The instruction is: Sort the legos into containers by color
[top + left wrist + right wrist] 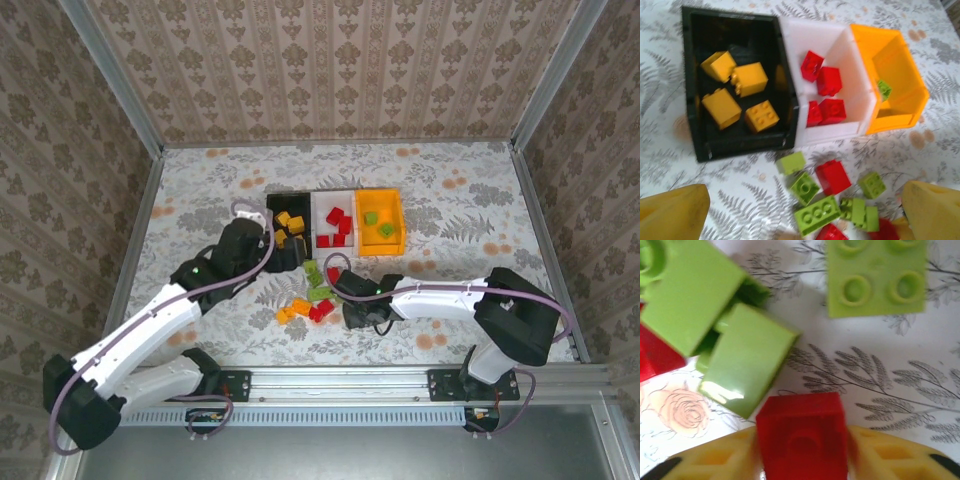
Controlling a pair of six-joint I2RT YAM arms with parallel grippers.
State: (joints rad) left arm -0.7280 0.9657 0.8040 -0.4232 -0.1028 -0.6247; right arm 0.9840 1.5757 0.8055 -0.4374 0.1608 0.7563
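- Sorting is partway done. The three joined bins stand in a row mid-table [470, 190], somewhat closer to its far edge. The black bin [692, 85] holds four yellow bricks [750, 79], the white bin [858, 87] four red bricks [829, 80], and the orange bin [897, 60] green bricks [883, 89].
- Unsorted bricks lie in a loose pile [310, 295] just on the near-edge side of the bins. It is green and red for the most part, with a few orange-yellow ones.
- The right claw [802, 462] is down at this pile, its fingers closing around a red brick [802, 427]. Green bricks [747, 357] lie just beside it.
- The left claw [804, 212] hangs over the near edge of the black bin, spread wide and holding nothing.
- Step in hand, as I judge it: picking up that red brick.
- The next move calls for a straight lift so the green neighbours are not dragged along. The brick should then be carried toward the far edge, over the white bin, and dropped among the other reds.
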